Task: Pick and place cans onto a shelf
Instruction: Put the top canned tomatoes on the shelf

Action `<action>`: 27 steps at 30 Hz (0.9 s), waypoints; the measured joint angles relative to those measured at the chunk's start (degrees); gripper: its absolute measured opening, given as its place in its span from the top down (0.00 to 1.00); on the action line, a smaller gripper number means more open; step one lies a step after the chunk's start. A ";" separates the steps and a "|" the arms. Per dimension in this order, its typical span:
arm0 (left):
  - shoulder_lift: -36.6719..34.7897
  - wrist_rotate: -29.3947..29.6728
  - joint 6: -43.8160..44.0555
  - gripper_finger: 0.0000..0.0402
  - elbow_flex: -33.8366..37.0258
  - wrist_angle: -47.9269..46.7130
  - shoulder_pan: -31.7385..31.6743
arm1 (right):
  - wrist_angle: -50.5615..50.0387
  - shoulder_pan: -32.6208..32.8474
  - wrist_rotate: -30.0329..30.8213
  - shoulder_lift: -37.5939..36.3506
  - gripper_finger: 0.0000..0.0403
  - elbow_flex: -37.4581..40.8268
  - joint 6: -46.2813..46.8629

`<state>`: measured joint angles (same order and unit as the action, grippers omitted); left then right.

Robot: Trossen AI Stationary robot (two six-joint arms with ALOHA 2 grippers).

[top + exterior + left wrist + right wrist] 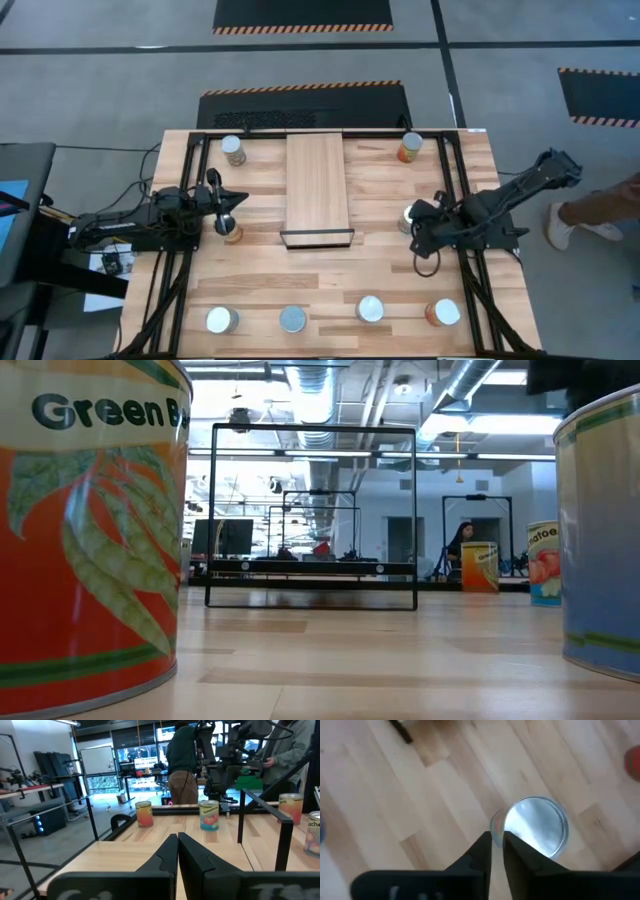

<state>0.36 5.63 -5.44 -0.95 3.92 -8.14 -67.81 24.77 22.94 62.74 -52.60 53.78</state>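
The light-wood shelf [318,190] stands mid-table on its dark frame [312,570]. Several cans stand upright on the tabletop. My left gripper [238,201] is shut and empty, pointing level toward the table's right, with an orange can [233,234] just beside it on its near side. My right gripper [496,842] is slightly open and points down over a silvery-topped can [537,825], at the edge of the can's top. In the left wrist view this tomato-label can [209,815] stands under the right arm. My right gripper's slightly open fingertips [512,842] stand from above at the rim of the can's round top [520,832]. I cannot tell whether they touch it. The can stands upright on the table.
Two cans stand at the far corners [233,150] [410,147]. Several cans line the near edge [221,320] [292,319] [370,309] [443,313]. Two of them fill the low view's sides [90,530] [600,530]. People [182,765] stand beyond the table's right side.
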 joint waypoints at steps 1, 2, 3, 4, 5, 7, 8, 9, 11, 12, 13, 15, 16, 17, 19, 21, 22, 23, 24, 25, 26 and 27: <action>0.00 0.00 0.02 0.99 0.00 0.01 0.00 | 0.13 -1.05 -0.57 0.66 0.78 0.04 0.05; 0.00 0.02 0.06 0.99 0.00 0.02 0.00 | 0.30 -2.09 -1.18 1.33 0.76 0.03 0.31; 0.00 0.02 0.08 0.99 0.00 0.00 0.00 | 0.22 -3.12 -2.04 2.11 0.73 0.02 0.39; 0.00 0.00 0.08 0.99 0.00 -0.04 0.02 | 0.01 -4.07 -2.88 3.02 0.71 0.02 0.39; 0.00 0.00 0.08 0.99 0.00 -0.03 0.02 | -0.08 -4.90 -3.38 4.01 0.68 0.07 0.39; 0.00 0.00 0.06 0.99 0.00 -0.07 0.01 | 0.22 -6.38 -3.50 5.83 0.63 0.05 0.39; 0.00 0.00 0.06 0.99 0.00 -0.09 0.00 | 0.04 -7.15 -3.56 6.71 0.60 0.04 0.37; 0.00 0.00 0.08 0.99 0.00 -0.15 0.00 | -0.31 -7.89 -3.56 7.58 0.58 0.04 0.33; 0.00 0.00 0.06 0.99 0.00 -0.37 0.00 | -0.49 -9.07 -3.54 9.10 0.55 0.04 0.23; 0.00 0.00 0.06 0.99 0.01 -0.47 0.01 | -0.66 -9.51 -3.54 9.83 0.55 0.04 0.24; 0.00 0.00 0.06 0.99 0.00 -0.56 0.01 | -0.87 -9.91 -3.54 10.46 0.54 0.04 0.19; 0.00 0.00 0.06 0.99 0.00 -0.63 0.00 | -0.94 -10.57 -3.54 11.64 0.55 0.04 -0.19; 0.00 0.00 0.06 0.99 0.00 -0.63 0.00 | -0.96 -10.86 -3.56 12.22 0.56 0.04 -0.24; 0.00 0.00 0.05 0.99 0.00 -0.63 0.00 | -1.10 -11.28 -3.56 12.73 0.57 0.04 -0.24; 0.00 0.00 -0.03 0.99 0.00 -0.63 0.00 | -1.22 -12.10 -3.58 13.72 0.60 0.04 -1.04; 0.00 -0.01 -0.01 0.99 0.00 -0.63 0.02 | -1.04 -12.82 -3.57 14.55 0.64 0.04 -2.39; 0.00 -0.01 -0.03 0.99 0.01 -0.63 0.00 | -0.91 -13.19 -3.56 14.87 0.66 0.04 -3.00; 0.00 -0.01 -0.10 0.99 0.00 -0.63 0.00 | -0.72 -13.49 -3.51 15.21 0.68 0.04 -3.58; 0.00 0.00 -0.10 0.99 0.00 -0.63 0.00 | -0.68 -13.79 -3.48 15.36 0.71 0.02 -4.24; 0.00 -0.02 -0.10 0.99 0.00 -0.63 0.00 | -0.68 -13.86 -3.51 15.37 0.73 0.02 -4.75; 0.00 0.00 -0.10 0.99 0.00 -0.61 0.00 | -0.52 -14.04 -3.83 15.36 0.76 0.02 -5.53; 0.00 -0.02 -0.10 0.99 0.02 -0.61 0.00 | -0.14 -14.08 -4.51 15.31 0.79 0.02 -6.31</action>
<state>0.36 5.61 -5.54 -0.93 3.31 -8.14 -67.95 10.70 18.43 78.05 -52.58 47.47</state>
